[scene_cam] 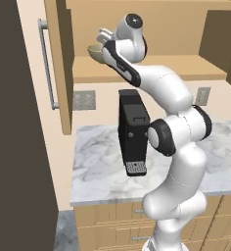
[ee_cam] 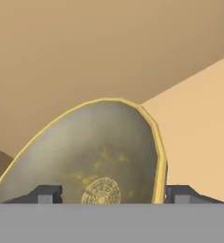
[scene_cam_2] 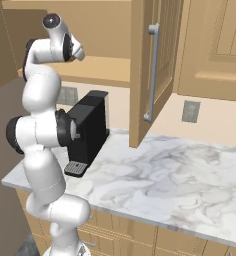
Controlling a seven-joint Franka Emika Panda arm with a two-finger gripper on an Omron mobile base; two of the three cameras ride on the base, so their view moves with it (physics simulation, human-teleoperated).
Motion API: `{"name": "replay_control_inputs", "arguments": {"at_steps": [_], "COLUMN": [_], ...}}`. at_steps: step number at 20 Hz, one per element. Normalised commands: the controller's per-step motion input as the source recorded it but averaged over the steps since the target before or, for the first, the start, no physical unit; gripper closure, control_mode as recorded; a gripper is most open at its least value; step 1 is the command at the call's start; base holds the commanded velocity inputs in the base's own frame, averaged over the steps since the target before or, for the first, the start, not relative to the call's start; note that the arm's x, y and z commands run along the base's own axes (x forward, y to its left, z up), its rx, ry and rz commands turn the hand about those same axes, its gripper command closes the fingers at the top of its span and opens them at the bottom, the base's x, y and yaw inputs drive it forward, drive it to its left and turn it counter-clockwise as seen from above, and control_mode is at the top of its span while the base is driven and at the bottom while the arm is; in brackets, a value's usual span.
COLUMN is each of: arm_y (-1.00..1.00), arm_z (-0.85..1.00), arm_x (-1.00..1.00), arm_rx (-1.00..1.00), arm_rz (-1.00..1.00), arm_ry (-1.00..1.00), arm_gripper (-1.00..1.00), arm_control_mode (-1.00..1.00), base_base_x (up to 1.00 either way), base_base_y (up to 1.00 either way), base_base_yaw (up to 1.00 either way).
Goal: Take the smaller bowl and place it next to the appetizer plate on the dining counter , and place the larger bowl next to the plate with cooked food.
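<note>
Fingers [ee_cam: 107, 194] stand wide apart, straddling the smaller bowl [ee_cam: 92, 156] on the cabinet shelf [scene_cam: 151, 68]; we see its rim just inside the right fingertip [ee_cam: 180, 193], contact not clear.

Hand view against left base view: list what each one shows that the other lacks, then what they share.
Hand view alone: the smaller bowl's grey-olive inside with a ringed yellow pattern at its bottom, and a dark fingertip on either side of it.
Left base view alone: the black coffee machine, the marble counter, the open cabinet door, the arm.
Shared: the bowl on the cabinet shelf, at the gripper.
</note>
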Motion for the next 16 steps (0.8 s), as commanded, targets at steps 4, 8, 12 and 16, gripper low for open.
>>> {"name": "replay_control_inputs", "arguments": {"at_steps": [4, 8, 12, 16], "arm_y": [0.04, 0.0, -0.03, -0.11], "arm_z": [-0.04, -0.09, -0.58, -0.39], "arm_x": [0.26, -0.06, -0.33, -0.36], "arm_rx": [0.0, 0.0, -0.01, -0.01], "arm_rz": [-0.06, -0.02, -0.1, -0.14], "arm_ry": [0.11, 0.0, -0.02, -0.02], "arm_gripper": [1.0, 1.0, 1.0, 1.0], "arm_control_mode": [-1.0, -1.0, -1.0, -1.0], "base_base_x": [0.0, 0.0, 0.0, 0.0], "base_base_y": [0.0, 0.0, 0.0, 0.0], "base_base_yaw": [0.0, 0.0, 0.0, 0.0]}}
